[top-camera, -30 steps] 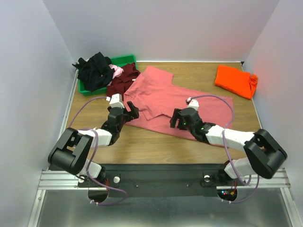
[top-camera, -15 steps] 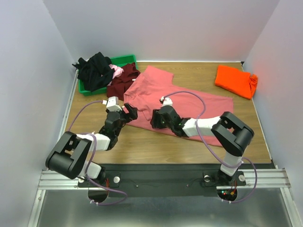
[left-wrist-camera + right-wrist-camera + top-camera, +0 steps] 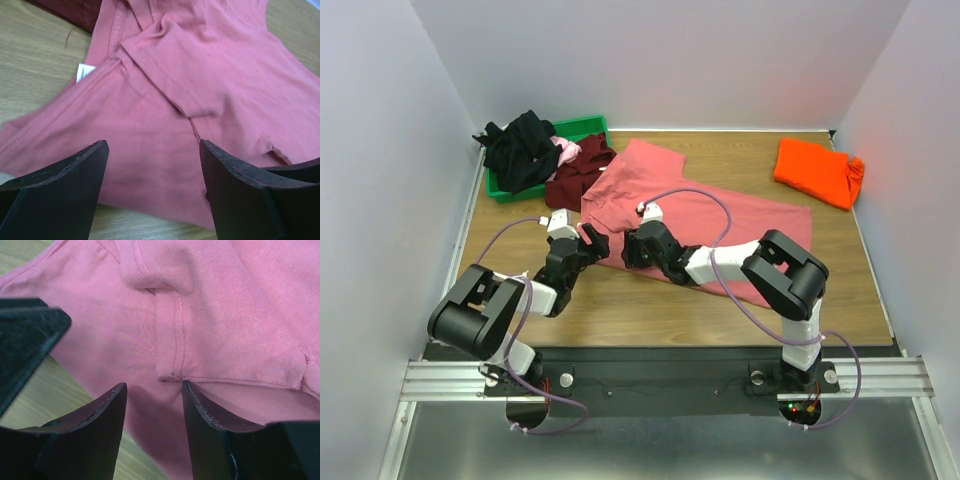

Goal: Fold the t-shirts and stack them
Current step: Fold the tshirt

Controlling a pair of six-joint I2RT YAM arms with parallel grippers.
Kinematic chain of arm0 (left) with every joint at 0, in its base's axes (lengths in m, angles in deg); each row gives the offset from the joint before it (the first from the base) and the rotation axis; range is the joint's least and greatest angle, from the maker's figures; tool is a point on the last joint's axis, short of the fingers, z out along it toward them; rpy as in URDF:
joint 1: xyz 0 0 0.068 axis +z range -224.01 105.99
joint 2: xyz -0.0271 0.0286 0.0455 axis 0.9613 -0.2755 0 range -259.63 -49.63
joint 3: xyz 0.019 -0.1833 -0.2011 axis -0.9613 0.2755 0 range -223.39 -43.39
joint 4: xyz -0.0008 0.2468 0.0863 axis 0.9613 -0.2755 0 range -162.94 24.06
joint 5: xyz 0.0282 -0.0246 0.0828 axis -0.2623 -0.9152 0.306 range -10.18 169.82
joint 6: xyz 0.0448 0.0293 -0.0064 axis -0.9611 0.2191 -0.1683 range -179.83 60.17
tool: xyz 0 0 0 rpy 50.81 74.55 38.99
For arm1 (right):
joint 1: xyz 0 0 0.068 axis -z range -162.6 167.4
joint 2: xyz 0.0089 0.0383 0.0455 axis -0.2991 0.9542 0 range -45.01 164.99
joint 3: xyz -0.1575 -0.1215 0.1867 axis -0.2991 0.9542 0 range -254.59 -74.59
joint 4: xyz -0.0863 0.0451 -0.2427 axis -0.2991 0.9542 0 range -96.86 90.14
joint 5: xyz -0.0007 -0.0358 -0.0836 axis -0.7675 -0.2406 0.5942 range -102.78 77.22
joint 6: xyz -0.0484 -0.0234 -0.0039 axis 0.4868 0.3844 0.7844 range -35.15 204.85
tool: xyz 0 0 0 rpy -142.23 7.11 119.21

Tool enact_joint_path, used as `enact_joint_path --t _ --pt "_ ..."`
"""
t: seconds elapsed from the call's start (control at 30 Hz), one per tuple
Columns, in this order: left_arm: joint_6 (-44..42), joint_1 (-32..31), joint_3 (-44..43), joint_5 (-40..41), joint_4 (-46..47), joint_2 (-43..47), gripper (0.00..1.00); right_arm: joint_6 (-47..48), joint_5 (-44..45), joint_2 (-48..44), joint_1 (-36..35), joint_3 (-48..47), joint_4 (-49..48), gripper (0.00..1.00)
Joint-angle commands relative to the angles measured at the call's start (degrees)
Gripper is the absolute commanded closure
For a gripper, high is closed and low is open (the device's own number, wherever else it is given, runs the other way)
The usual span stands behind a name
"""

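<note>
Two arms low over the salmon-pink t-shirt [image 3: 740,215], left gripper [image 3: 152,150] jaws wide, right gripper [image 3: 154,390] jaws narrower yet apart, white neck label [image 3: 85,72] only in left wrist view, orange t-shirt [image 3: 815,170] only overhead.

Left arm [image 3: 533,291] stretches toward 1 o'clock, left claw [image 3: 592,240] spread wide. Right arm [image 3: 720,262] reaches toward 10 o'clock, right claw [image 3: 631,247] partly apart.

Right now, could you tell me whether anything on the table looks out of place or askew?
The salmon shirt lies crooked and rumpled, one sleeve folded over its body beside the label. The maroon shirt spills from the green bin onto the table, and the black shirt is heaped over the bin's rim.
</note>
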Motion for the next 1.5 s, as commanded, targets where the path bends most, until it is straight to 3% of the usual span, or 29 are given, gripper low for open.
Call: enact_joint_path --t 0.0,0.3,1.03,1.47 --pt "0.68 -0.19 0.01 0.33 3.52 -0.83 0.16 1.59 3.07 2.17 -0.26 -2.41 -2.17 0.48" --pt "1.38 -0.19 -0.08 0.59 3.61 -2.5 0.17 1.24 6.67 3.23 -0.26 -3.64 -1.91 0.55" --pt "1.91 -0.19 0.36 -0.11 3.44 -3.03 0.18 1.42 8.17 -1.86 -0.26 -1.97 -3.05 0.55" --pt "1.82 -0.19 0.45 -0.46 3.08 -2.59 0.18 1.42 8.87 2.79 -0.26 -5.31 -3.31 0.55"
